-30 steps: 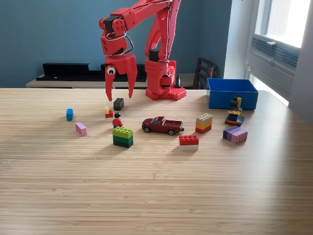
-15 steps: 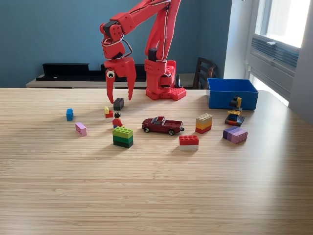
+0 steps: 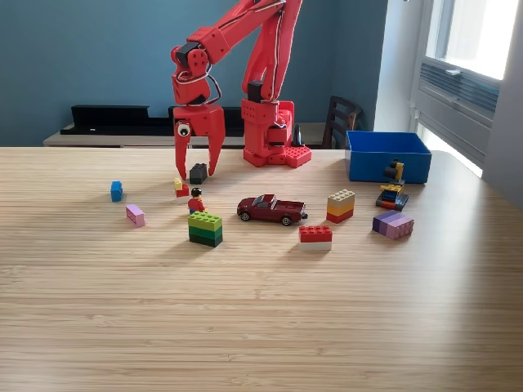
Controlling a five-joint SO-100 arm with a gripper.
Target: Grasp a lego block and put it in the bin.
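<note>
My red gripper hangs open with its two fingers pointing down, straddling a small black lego block on the wooden table. The fingertips reach about the block's height. The bright blue bin stands at the back on the exterior view's right, beside the arm's red base. Other lego pieces lie scattered: a yellow-and-red piece, a blue block, a pink block, a green stack.
A minifigure, a dark red toy car, a red-and-white block, a tan-yellow-red stack, a purple block and a small dark model lie between the gripper and the bin. A long black tray sits behind the table.
The gripper has come down toward the table and now brackets the black block, starting to close. The loose pieces have not moved.
</note>
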